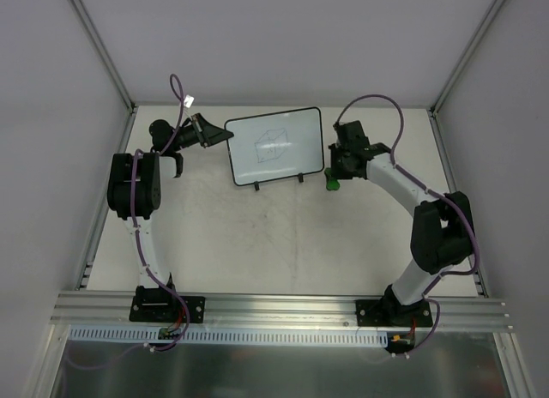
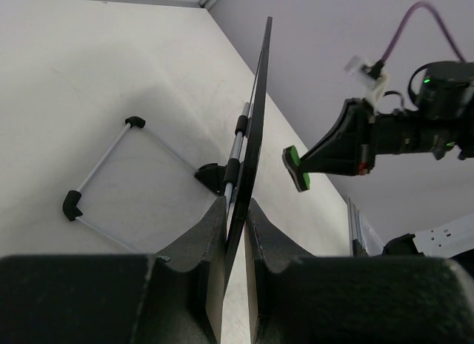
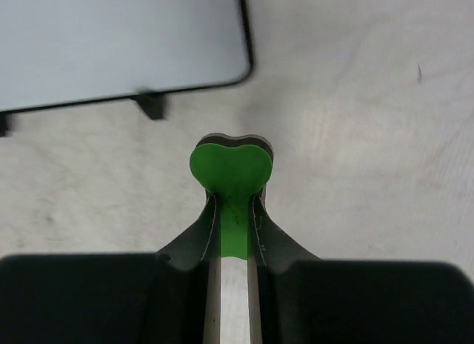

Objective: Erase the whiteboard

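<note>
The whiteboard (image 1: 274,147) stands tilted at the back middle of the table on two short black feet, with a faint cube-like line sketch on its face. My left gripper (image 1: 220,134) is shut on its left edge. In the left wrist view the board (image 2: 255,114) runs edge-on between my fingers (image 2: 215,233). My right gripper (image 1: 333,177) is just right of the board's lower right corner, shut on a small green eraser (image 3: 229,166), apart from the board (image 3: 111,40). The eraser also shows in the left wrist view (image 2: 298,168).
A wire stand with black corner pieces (image 2: 104,166) lies on the table behind the board. An aluminium rail (image 1: 283,308) runs along the near edge, by the arm bases. Grey walls and slanted frame posts (image 1: 99,46) close in the back and sides.
</note>
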Action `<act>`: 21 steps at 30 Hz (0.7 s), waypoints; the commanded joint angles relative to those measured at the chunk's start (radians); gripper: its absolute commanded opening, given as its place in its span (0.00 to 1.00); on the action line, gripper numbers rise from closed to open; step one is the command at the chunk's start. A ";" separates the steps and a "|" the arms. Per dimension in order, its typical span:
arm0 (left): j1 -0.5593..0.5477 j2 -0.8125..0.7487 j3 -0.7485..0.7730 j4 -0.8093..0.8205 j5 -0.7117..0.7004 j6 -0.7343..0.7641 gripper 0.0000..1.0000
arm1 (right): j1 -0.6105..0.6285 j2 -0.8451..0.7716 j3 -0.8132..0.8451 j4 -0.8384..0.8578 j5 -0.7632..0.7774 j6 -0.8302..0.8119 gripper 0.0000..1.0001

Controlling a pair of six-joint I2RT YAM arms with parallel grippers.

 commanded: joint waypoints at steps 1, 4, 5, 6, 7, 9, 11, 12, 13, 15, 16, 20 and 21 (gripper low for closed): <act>-0.003 0.002 0.019 0.216 0.036 -0.017 0.00 | 0.078 0.002 0.174 0.004 -0.015 -0.025 0.00; -0.003 0.013 0.005 0.247 0.033 -0.009 0.00 | 0.129 0.062 0.312 -0.012 -0.006 -0.027 0.00; -0.003 0.021 0.001 0.276 0.034 -0.017 0.00 | 0.138 0.103 0.343 -0.014 -0.005 -0.024 0.00; -0.003 0.036 0.001 0.304 0.037 -0.035 0.00 | 0.146 0.122 0.369 -0.012 -0.005 -0.021 0.00; -0.003 0.047 0.002 0.366 0.040 -0.076 0.00 | 0.152 0.142 0.397 -0.012 -0.017 -0.019 0.00; -0.001 0.054 0.002 0.384 0.043 -0.082 0.00 | 0.164 0.202 0.472 -0.014 -0.026 -0.016 0.00; -0.001 0.048 -0.011 0.384 0.049 -0.055 0.00 | 0.172 0.237 0.538 -0.012 -0.043 -0.016 0.00; -0.001 0.045 -0.015 0.384 0.059 -0.051 0.00 | 0.173 0.271 0.561 -0.012 -0.049 -0.017 0.00; -0.001 0.038 -0.019 0.384 0.062 -0.040 0.00 | 0.181 0.286 0.581 -0.012 -0.048 -0.019 0.00; 0.000 0.021 -0.036 0.384 0.069 -0.029 0.00 | 0.186 0.324 0.630 -0.014 -0.037 -0.027 0.00; 0.000 0.015 -0.042 0.384 0.076 -0.022 0.00 | 0.189 0.335 0.644 -0.014 -0.029 -0.028 0.00; 0.000 -0.013 -0.061 0.384 0.085 -0.011 0.00 | 0.195 0.363 0.699 -0.043 -0.035 -0.025 0.00; 0.000 -0.016 -0.061 0.384 0.088 -0.012 0.00 | 0.196 0.358 0.699 -0.055 -0.040 -0.024 0.00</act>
